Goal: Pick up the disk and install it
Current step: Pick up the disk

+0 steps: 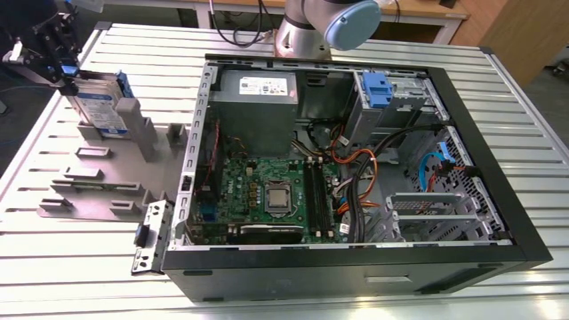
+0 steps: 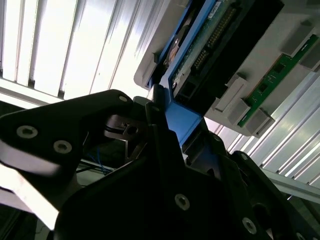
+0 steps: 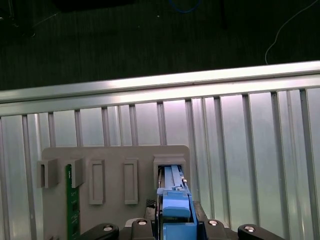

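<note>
One flat silver hard drive with a white-and-blue label and blue plastic rails, the disk (image 1: 100, 105), stands on edge in a slot of a grey moulded holder plate (image 1: 106, 173). That plate lies on the slatted aluminium bench (image 1: 356, 40), near the bench's far corner on the exterior view's left. Your black claw (image 1: 66, 70) sits at the disk's upper end. In both wrist views its fingers (image 2: 154, 107) press either side of the disk's blue end tab (image 3: 176, 210), so it reads as clenched on the disk, which sits in its slot. An open black computer case (image 1: 491, 157) occupies the bench's middle, right beside the holder. At the case's far side, a blue plastic bracket (image 1: 377, 90) sits on a grey metal drive bay (image 1: 411, 100). You look to be at the pick-up step, with nothing installed yet. Freeing the disk likely calls for a straight pull along the slot, since the holder's walls hug it.
</note>
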Robot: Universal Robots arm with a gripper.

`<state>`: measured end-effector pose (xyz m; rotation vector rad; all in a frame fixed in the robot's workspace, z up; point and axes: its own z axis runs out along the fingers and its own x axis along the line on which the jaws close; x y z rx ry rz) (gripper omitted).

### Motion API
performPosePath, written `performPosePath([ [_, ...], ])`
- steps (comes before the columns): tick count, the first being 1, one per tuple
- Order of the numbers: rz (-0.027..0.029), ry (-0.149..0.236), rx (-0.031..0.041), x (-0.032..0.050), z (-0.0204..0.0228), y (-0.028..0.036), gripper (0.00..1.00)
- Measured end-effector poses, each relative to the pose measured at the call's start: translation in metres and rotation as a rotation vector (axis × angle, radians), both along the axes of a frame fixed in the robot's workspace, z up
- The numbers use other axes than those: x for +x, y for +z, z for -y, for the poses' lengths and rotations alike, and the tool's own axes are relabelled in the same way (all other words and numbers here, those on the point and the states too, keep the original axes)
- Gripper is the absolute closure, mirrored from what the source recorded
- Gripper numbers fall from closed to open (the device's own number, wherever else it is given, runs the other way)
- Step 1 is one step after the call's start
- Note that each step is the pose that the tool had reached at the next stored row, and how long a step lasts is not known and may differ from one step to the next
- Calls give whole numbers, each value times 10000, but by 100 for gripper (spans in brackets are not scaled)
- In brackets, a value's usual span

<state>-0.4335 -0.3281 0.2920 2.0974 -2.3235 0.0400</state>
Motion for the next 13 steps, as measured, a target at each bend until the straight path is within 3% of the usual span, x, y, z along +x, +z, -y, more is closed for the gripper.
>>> performPosePath([
  [5, 0, 0, 0, 0, 0, 0, 62],
  [6, 0, 1, 0, 0, 0, 0, 56],
  [13, 0, 337, 0, 0, 0, 0, 56],
])
